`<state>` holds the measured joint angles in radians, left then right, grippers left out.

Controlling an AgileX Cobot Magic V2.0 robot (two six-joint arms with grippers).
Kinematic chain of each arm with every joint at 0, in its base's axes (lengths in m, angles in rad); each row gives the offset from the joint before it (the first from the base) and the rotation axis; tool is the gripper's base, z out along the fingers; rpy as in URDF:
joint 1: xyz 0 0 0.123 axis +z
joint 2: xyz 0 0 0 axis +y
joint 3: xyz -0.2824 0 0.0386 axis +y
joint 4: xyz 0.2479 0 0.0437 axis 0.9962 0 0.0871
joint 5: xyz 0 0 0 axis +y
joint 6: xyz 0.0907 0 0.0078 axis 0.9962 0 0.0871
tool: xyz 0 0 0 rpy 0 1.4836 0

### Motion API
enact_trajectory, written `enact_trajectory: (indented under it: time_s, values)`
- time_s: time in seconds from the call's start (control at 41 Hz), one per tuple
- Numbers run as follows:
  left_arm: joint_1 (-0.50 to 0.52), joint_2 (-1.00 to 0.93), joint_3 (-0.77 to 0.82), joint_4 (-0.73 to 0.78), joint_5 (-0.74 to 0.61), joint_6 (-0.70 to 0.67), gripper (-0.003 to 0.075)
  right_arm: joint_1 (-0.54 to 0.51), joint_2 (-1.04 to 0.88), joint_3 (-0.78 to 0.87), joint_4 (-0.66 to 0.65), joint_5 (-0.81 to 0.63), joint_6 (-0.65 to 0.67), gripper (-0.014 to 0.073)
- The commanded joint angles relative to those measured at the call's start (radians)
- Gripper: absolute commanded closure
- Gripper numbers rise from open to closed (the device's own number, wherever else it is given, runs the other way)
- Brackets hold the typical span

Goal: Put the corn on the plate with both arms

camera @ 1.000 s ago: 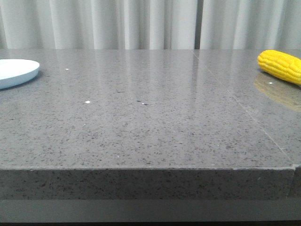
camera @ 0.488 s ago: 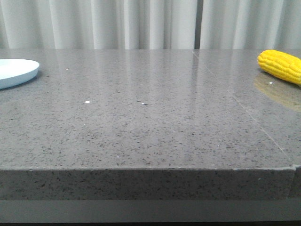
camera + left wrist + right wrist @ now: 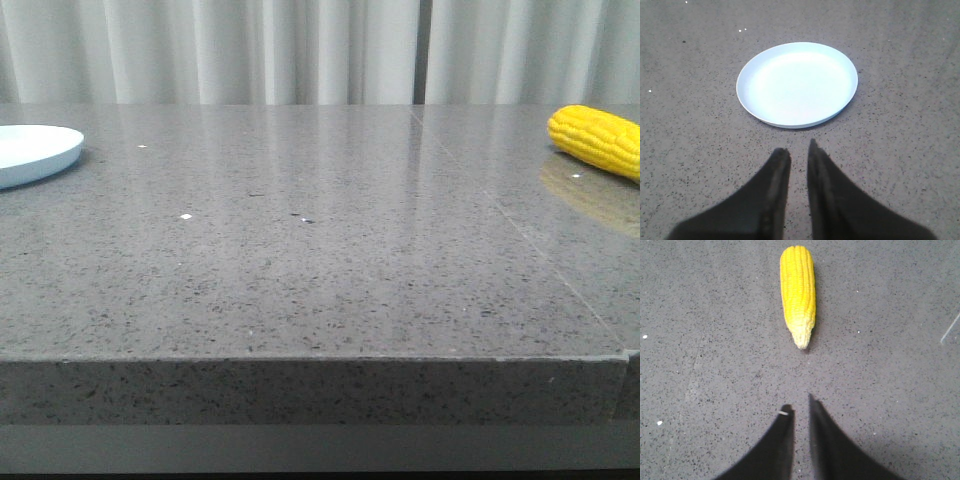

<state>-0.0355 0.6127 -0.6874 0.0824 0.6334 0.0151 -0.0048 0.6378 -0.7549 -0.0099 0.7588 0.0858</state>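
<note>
The pale blue-white plate (image 3: 30, 152) lies at the table's far left edge, empty (image 3: 797, 84). The yellow corn (image 3: 598, 138) lies on the table at the far right, cut off by the frame edge. In the right wrist view the corn (image 3: 798, 292) points its paler tip toward my right gripper (image 3: 799, 407), which hovers a short way off. That gripper is shut, with only a thin slit between its fingers and nothing in it. My left gripper (image 3: 799, 150) hangs just short of the plate's rim, likewise shut and empty. Neither arm shows in the front view.
The grey speckled stone table (image 3: 320, 260) runs across the front view, with its front edge (image 3: 320, 358) near the camera. A seam (image 3: 500, 215) crosses the top on the right. White curtains (image 3: 300, 50) hang behind.
</note>
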Motion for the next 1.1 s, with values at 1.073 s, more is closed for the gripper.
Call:
enact_trajectory:
  time_s: [1.073]
  values:
    - [0.114,0.713,-0.469,0.023,0.288,0.011,0.0174,-0.005,0.021,-0.023,-0.02,-0.066,0.0,-0.0031]
